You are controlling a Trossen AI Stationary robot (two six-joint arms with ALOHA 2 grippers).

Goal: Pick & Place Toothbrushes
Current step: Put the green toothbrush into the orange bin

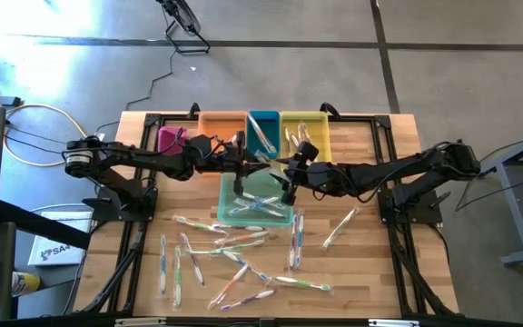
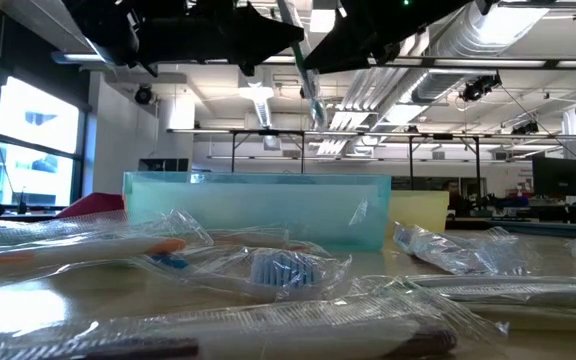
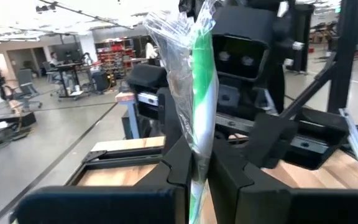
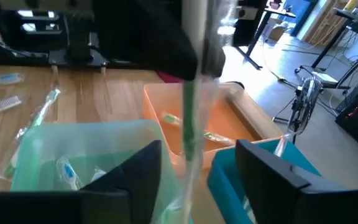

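left hand (image 3: 194, 168) is clenched on the green wrapped toothbrush (image 3: 202, 81), held upright above the pale green bin (image 1: 254, 202). right hand (image 4: 194, 168) stands released around its lower end; i should retract it straight, without brushing the wrapper.

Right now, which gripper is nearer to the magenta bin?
Left. The left gripper, clamped on a green toothbrush, hangs a short way from the magenta bin, over the light green bin's far end. The right gripper, open, sits farther off above the light green bin.
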